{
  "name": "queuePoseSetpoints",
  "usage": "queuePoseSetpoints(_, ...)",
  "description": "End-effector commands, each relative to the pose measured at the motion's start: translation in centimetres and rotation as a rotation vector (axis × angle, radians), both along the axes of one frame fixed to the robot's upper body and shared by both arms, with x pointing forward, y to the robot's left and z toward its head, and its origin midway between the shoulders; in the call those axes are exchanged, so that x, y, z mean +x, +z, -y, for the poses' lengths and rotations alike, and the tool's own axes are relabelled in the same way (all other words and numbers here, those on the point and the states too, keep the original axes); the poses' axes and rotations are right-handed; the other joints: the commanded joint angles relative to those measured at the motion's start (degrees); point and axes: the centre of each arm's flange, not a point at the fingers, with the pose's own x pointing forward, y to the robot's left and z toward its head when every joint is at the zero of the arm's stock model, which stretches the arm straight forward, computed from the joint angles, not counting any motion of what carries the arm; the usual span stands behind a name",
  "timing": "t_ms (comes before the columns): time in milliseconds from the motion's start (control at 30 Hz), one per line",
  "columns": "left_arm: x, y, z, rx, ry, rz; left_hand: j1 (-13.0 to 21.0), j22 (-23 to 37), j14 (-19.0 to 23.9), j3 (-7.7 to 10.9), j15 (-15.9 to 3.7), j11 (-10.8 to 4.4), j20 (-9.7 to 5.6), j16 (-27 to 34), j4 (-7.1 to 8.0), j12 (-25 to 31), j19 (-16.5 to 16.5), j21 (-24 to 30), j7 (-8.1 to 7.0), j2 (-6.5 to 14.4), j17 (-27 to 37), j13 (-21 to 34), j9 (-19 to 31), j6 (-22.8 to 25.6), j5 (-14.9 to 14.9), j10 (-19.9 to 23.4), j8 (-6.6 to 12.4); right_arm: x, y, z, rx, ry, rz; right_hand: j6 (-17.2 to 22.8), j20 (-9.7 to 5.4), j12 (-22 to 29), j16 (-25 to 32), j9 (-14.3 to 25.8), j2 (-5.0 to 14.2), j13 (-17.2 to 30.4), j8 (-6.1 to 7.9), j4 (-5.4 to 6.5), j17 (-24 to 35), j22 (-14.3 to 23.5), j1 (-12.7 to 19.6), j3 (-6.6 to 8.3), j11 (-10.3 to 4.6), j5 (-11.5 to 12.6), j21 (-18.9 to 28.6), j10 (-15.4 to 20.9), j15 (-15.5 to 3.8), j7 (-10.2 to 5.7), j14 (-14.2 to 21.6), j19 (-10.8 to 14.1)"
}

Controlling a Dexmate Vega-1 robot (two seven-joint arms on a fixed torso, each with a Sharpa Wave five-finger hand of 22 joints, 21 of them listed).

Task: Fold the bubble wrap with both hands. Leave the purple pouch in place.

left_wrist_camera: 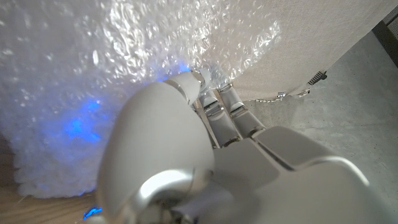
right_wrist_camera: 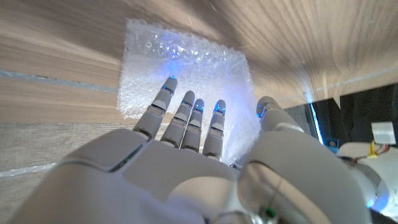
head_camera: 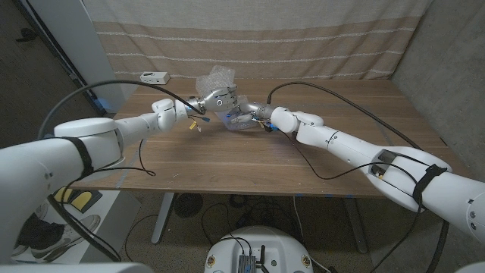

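The room is dim, with soft light falling on the desk [head_camera: 250,163] from above. Both wrist views are blurry up close, and a blue glow tints the glittering bubble wrap [right_wrist_camera: 186,68]. The head view bends at its edges.

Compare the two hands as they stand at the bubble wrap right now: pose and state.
The left hand is up at the raised, crumpled part of the bubble wrap, its fingers in the sheet; the right hand sits lower, near the table. The right hand's fingers are spread over a flat part of the wrap, while the left hand's are bunched together. Both meet at the wrap.
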Motion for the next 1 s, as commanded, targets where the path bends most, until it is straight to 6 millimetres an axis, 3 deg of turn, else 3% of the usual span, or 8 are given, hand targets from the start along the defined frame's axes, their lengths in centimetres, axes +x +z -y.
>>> queuePoseSetpoints(33,0.0,1.2,2.3,0.064,-0.027,-0.040,-0.4,0.0,0.5,-0.26,-6.32,0.01,-6.85,0.0,-0.14,-0.4,0.4,0.4,0.07,0.1,0.2,0.1,0.2,0.4,-0.1,0.6,-0.07,0.0,-0.3,4.5,0.330,0.086,-0.020,0.3,-0.01,0.3,0.6,0.2,-0.89,0.1,0.14,0.93,0.4,0.3,-3.0,-1.24,0.36,-0.1,0.3,0.2,-0.14,0.54,0.4,0.4)
queuePoseSetpoints(133,-0.2,1.4,2.9,0.078,-0.042,-0.038,-0.4,0.0,0.6,-0.32,-6.32,0.01,-6.98,-0.1,-0.13,-0.4,0.3,0.5,-0.04,0.1,0.2,0.2,0.2,0.5,-0.1,0.7,-0.11,-0.4,-0.3,5.9,0.407,0.057,0.042,1.2,-0.06,0.2,0.5,0.2,-0.02,0.1,0.43,0.50,0.3,0.4,-2.5,-0.55,0.35,0.3,-0.1,0.2,-0.09,1.11,0.3,-0.3)
queuePoseSetpoints(167,-0.3,1.5,3.1,0.083,-0.047,-0.037,-0.4,0.0,0.6,-0.33,-6.32,0.01,-6.98,-0.1,-0.12,-0.4,0.3,0.5,-0.05,0.1,0.2,0.2,0.2,0.6,-0.1,0.7,-0.09,-0.5,-0.3,6.3,0.426,0.031,0.073,1.7,-0.07,0.1,0.2,0.2,1.39,0.0,0.49,-2.47,-0.2,0.3,1.2,2.11,0.34,0.5,-0.3,0.3,-0.14,1.06,0.3,-0.3)
queuePoseSetpoints(333,-0.6,1.7,4.2,0.093,-0.069,-0.044,-0.4,-0.1,0.6,-0.39,-6.32,0.01,-7.05,-0.1,-0.12,-0.5,0.2,0.6,-0.07,0.1,0.3,0.2,0.2,0.8,-0.1,0.8,-0.07,-1.5,-0.3,8.2,0.456,-0.145,0.240,1.2,-0.35,-0.8,-1.1,0.2,2.50,0.0,0.06,-5.80,-0.7,0.3,4.9,5.48,-0.49,0.2,-1.2,-1.9,-0.40,0.91,-2.0,-2.0)
queuePoseSetpoints(433,-0.6,1.7,4.7,0.095,-0.077,-0.053,-0.5,-0.1,0.7,-0.43,-6.32,0.01,-7.09,-0.1,-0.13,-0.5,0.2,0.6,-0.01,0.1,0.3,0.2,0.2,0.7,-0.1,0.9,-0.14,-1.9,-0.3,8.7,0.454,-0.243,0.345,0.1,-0.25,-1.1,-2.0,0.2,2.28,0.0,-0.37,-6.22,-0.7,0.2,4.9,6.33,-1.00,-0.2,-2.4,-3.5,-0.60,0.12,-4.5,-4.8)
queuePoseSetpoints(533,-0.6,1.7,5.1,0.090,-0.084,-0.064,-0.5,-0.2,0.7,-0.49,-6.33,0.01,-7.13,-0.1,-0.14,-0.6,0.2,0.7,0.03,0.1,0.3,0.2,0.2,0.8,-0.1,0.9,-0.17,-2.4,-0.5,9.0,0.461,-0.325,0.455,0.0,-0.43,-1.1,-2.0,0.3,2.85,0.0,-0.39,-6.26,-0.7,0.2,5.2,6.90,-1.26,-0.2,-2.7,-3.7,-1.00,-0.12,-4.9,-5.4)
queuePoseSetpoints(900,0.3,0.6,6.9,0.040,-0.081,-0.129,-0.5,-0.2,0.7,-0.58,-6.31,0.02,-7.24,-0.2,-0.12,-0.8,0.1,0.9,-0.02,0.2,0.2,0.2,0.2,0.8,-0.1,0.9,-0.33,-3.2,-0.7,9.0,0.545,-0.612,0.794,2.6,-1.65,-0.2,-1.7,0.3,5.16,-0.1,0.41,-8.01,-1.8,-0.1,10.6,10.88,-3.99,0.0,-2.7,-1.5,-3.62,-2.30,-3.6,-5.1)
queuePoseSetpoints(1000,0.3,0.4,7.2,0.041,-0.080,-0.129,-0.5,-0.3,0.7,-0.63,-6.31,0.03,-7.24,-0.3,-0.07,-0.8,0.1,1.0,0.00,0.2,0.2,0.2,0.3,0.8,-0.2,1.0,-0.38,-3.3,-0.1,8.8,0.482,-0.672,0.834,2.7,-1.03,-0.3,-2.2,0.3,3.68,-0.2,0.32,-8.30,-2.6,-0.2,12.8,11.58,-4.33,-0.3,-3.6,-1.4,-4.01,-2.90,-4.1,-7.3)
